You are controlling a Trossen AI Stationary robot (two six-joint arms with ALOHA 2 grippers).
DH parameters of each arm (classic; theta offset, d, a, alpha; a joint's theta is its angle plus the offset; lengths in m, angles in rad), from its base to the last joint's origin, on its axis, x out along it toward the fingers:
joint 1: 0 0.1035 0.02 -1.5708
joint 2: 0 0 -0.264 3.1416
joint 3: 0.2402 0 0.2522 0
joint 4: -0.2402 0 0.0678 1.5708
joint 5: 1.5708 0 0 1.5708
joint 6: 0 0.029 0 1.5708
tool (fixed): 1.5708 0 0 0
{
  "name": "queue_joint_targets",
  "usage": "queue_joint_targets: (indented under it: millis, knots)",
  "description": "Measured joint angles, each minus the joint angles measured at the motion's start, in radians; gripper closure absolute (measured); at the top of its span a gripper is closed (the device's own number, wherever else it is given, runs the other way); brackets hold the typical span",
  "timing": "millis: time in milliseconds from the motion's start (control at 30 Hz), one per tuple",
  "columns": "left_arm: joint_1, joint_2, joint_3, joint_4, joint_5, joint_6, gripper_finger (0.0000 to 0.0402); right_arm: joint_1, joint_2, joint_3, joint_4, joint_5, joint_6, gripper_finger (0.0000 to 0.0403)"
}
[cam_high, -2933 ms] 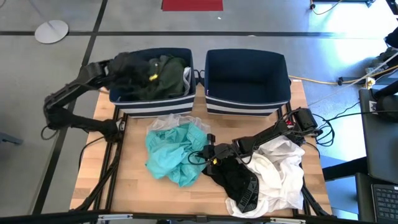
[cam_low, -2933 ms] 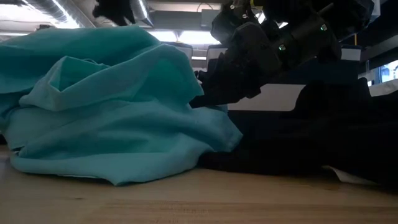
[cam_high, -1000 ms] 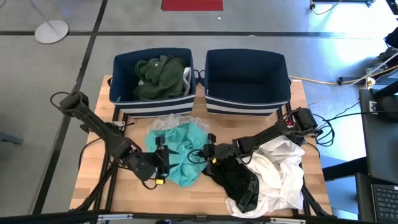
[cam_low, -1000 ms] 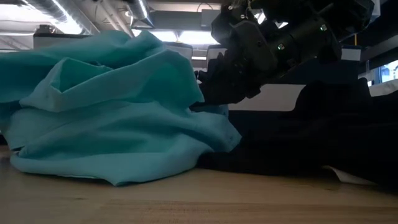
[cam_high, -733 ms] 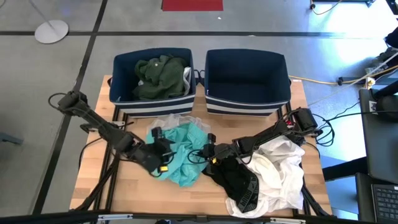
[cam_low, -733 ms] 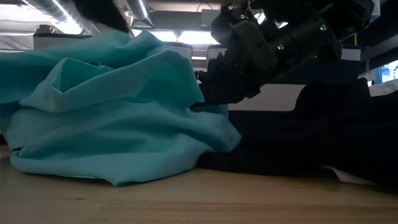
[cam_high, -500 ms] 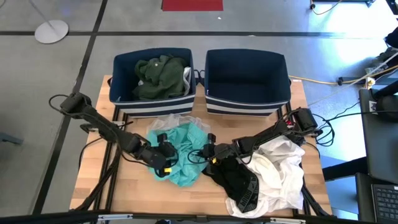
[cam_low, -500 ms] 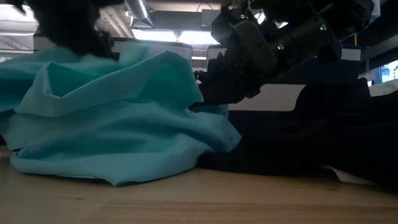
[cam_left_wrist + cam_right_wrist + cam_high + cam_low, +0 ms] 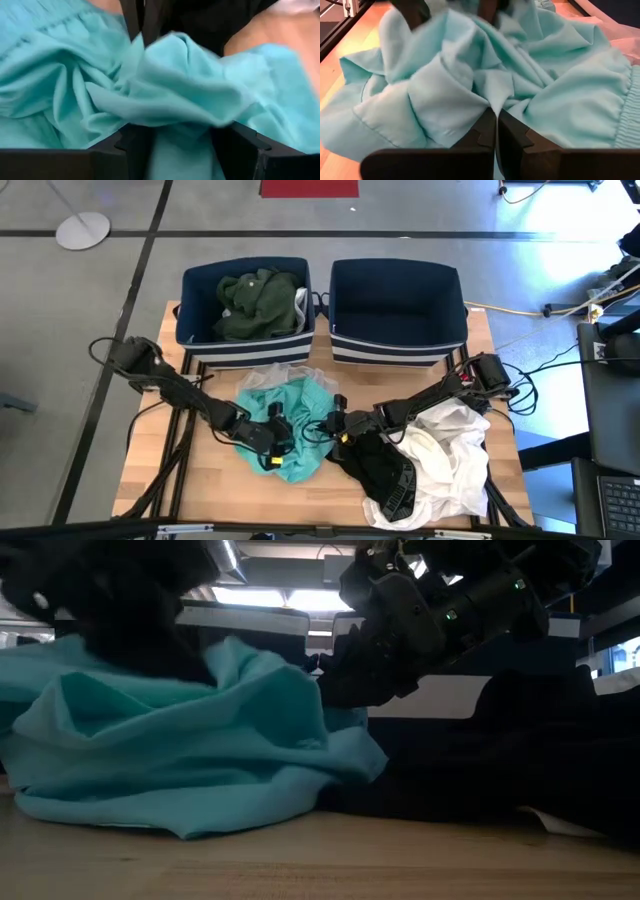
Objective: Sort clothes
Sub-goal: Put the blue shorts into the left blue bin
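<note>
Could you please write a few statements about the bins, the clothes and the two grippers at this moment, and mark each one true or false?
1. The right bin holds no clothes. True.
2. The dark green garment lies on the table. False: it is in the left bin.
3. The left gripper is on the teal garment, fingers open around a fold. True.
4. The right gripper hangs over the right bin. False: it is low at the teal garment's edge, fingers shut.
5. The white garment is in the left bin. False: it lies on the table's right.

High view looks straight down on the whole table [image 9: 150, 470]; low view sits level at its front edge; both wrist views press close on the teal cloth [image 9: 300, 415].
</note>
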Motion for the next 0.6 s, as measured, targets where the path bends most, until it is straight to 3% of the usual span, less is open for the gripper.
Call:
queue_joint_targets:
  millis: [400,500,600]
  knots:
    - [0.099,0.246,0.005,0.099,-0.098,-0.031,0.0218,0.0,0.0,0.0,0.0,0.001,0.0,0.0386]
    - [0.111,0.288,0.006,0.124,-0.099,-0.035,0.0242,0.0,0.0,0.0,0.0,0.0,0.0,0.0386]
    - [0.121,0.31,0.009,0.135,-0.085,-0.033,0.0291,0.0,0.0,0.0,0.0,0.001,0.0,0.0386]
